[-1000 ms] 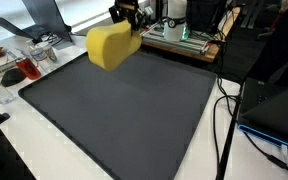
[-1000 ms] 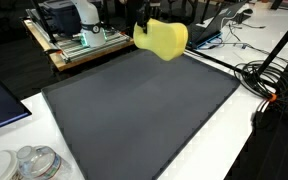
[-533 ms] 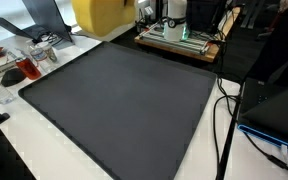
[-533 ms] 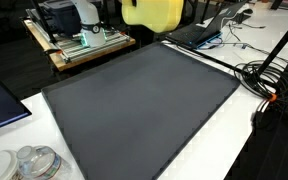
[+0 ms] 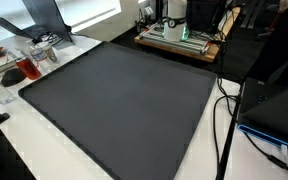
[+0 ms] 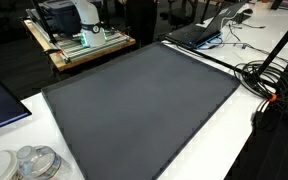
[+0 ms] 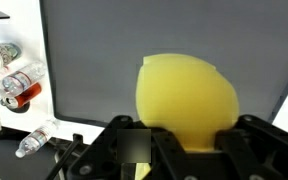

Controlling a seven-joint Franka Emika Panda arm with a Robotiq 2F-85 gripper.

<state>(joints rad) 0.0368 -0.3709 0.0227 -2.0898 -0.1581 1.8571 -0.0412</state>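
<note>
Gripping: hand [image 7: 189, 142] clamped on yellow sponge [image 7: 184, 95] | bottle [image 7: 19, 88] label unreadable | above dark mat [image 7: 94, 60]

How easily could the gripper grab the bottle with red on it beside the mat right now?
Probably not as things stand. The gripper is shut on a yellow object above the mat, so its jaws are full. The bottle itself lies in the open beside the mat, with nothing over it.
</note>
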